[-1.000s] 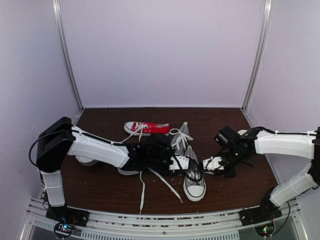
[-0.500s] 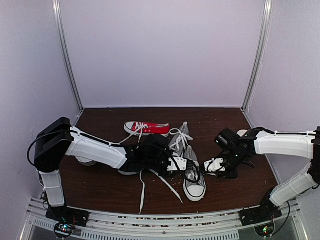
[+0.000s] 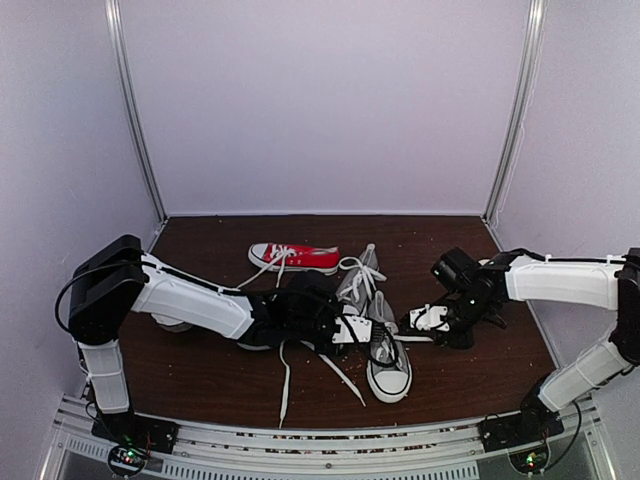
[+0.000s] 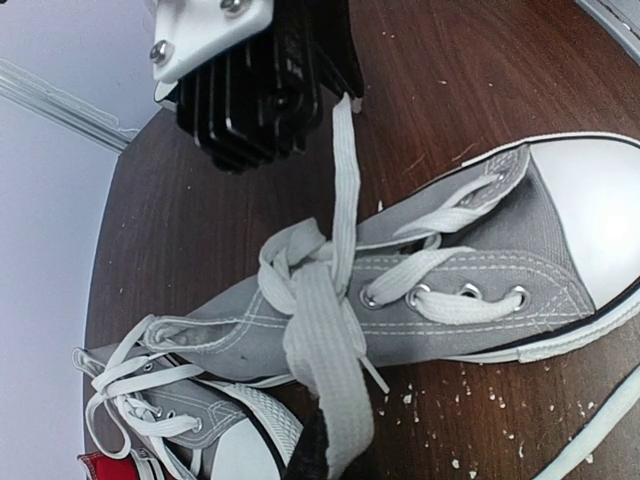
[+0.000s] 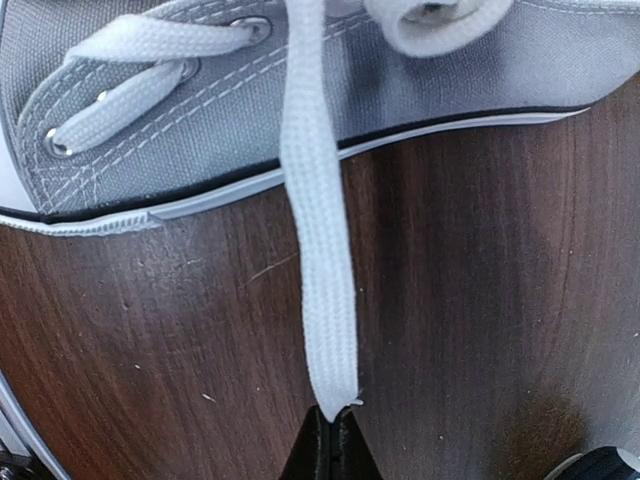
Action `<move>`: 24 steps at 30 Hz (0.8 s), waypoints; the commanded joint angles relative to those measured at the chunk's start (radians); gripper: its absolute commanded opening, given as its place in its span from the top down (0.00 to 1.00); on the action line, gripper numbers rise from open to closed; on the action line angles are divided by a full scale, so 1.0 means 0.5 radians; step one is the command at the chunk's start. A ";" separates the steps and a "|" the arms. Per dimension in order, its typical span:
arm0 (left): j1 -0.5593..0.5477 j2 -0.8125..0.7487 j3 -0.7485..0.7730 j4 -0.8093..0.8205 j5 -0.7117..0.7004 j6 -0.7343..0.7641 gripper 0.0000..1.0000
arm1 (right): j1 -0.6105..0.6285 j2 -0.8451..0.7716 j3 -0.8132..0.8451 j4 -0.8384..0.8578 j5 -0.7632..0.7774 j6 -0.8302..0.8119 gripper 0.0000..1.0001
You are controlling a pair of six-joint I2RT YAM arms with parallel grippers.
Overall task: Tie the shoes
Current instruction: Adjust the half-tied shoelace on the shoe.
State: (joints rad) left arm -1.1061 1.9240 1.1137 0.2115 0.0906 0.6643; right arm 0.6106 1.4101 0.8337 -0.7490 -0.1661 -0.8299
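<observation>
Shoes (image 3: 388, 375) of the grey pair lie at the middle of the table (image 3: 210, 385). The near shoe (image 4: 480, 290) points its toe toward the arms' bases, and the far shoe (image 3: 358, 283) lies just behind it. Both arms reach in over the near shoe from either side.

The largest risk, as a judgement, is that the two wrists sit very near each other above the same shoe, so a crossing move could knock one against the other. Next, the near shoe is small and nothing pins it. A hard outward pull would likely drag or tip it rather than tighten the crossing (image 4: 300, 268) at the eyelets.

The smallest risk is in the grips. The left gripper (image 4: 322, 455) is clamped tight on the left strand (image 4: 322, 350). The right gripper (image 5: 330, 435) is pinched fully closed on the very tip of the right strand (image 5: 318, 280), which runs taut. With so little lace between the fingers, a tug may slip it free.

Walls close the back and both sides, well apart from the work. Bare tabletop lies ahead of the toe up to the front rail (image 3: 300, 440), and more lies behind the right arm. The red sneaker (image 3: 292, 257) sits near the far shoe and narrows the space there. Two loose laces (image 3: 285, 385) trail near the left arm and could snag. Pale crumbs (image 4: 470, 400) dot the wood.
</observation>
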 commanded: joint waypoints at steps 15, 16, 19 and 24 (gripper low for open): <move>0.000 0.021 0.071 0.100 -0.049 0.004 1.00 | -0.001 -0.399 -0.050 0.745 -0.685 0.392 0.62; 0.000 0.021 0.067 0.103 -0.052 0.003 1.00 | -0.007 -0.402 -0.097 0.901 -0.741 0.499 0.61; 0.000 0.018 0.057 0.102 -0.064 0.003 1.00 | -0.021 -0.322 -0.155 1.182 -0.944 0.663 0.59; 0.000 0.015 0.043 0.102 -0.080 -0.004 1.00 | -0.040 -0.089 -0.001 1.025 -0.996 0.641 0.58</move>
State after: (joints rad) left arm -1.1061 1.9263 1.1355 0.2165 0.0616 0.6640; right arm 0.6033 1.3022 0.7868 -0.2626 -0.5800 -0.5549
